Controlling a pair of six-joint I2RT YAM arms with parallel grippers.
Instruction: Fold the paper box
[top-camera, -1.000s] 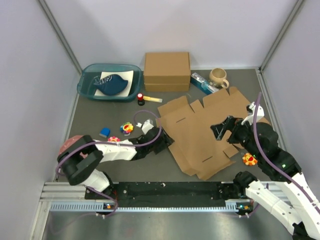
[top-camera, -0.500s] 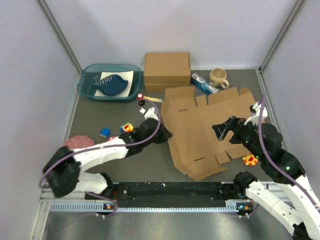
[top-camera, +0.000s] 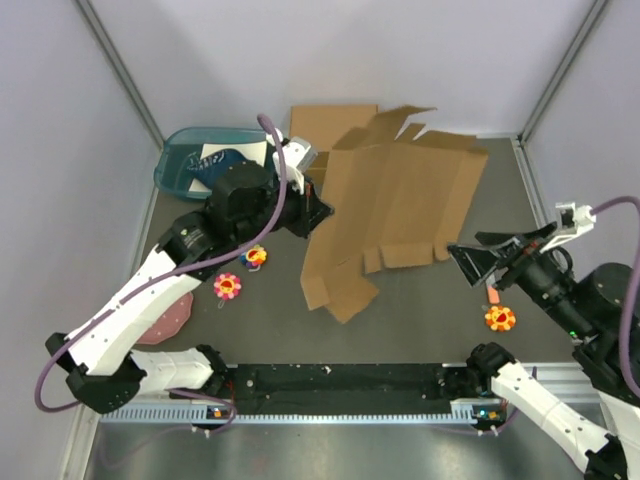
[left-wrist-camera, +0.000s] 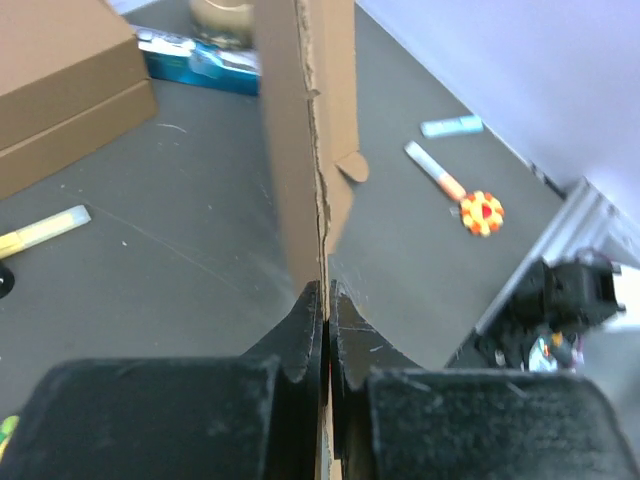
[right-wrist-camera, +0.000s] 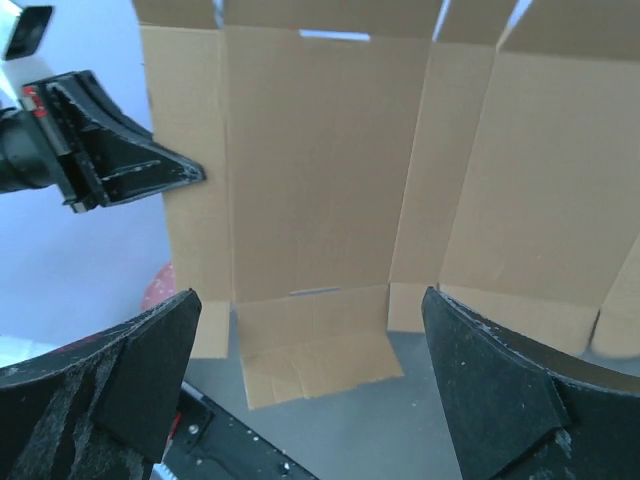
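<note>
Paper box (top-camera: 400, 205), a second ago lying flat and unfolded on the table (top-camera: 420, 320), now hangs nearly upright at mid-table, in front of the ready-made cardboard box (top-camera: 325, 118). Its lower flaps are at or near the tabletop; contact unclear. Left gripper (top-camera: 316, 203) went from open to clamped on the sheet's left edge and raised it; the wrist view shows the fingers (left-wrist-camera: 305, 325) pinched on the cardboard. Right gripper (top-camera: 463, 266) has backed off the sheet, jaws wide apart, holding nothing, facing its flat side. No panel folded yet; probably repositioning before creasing.
</note>
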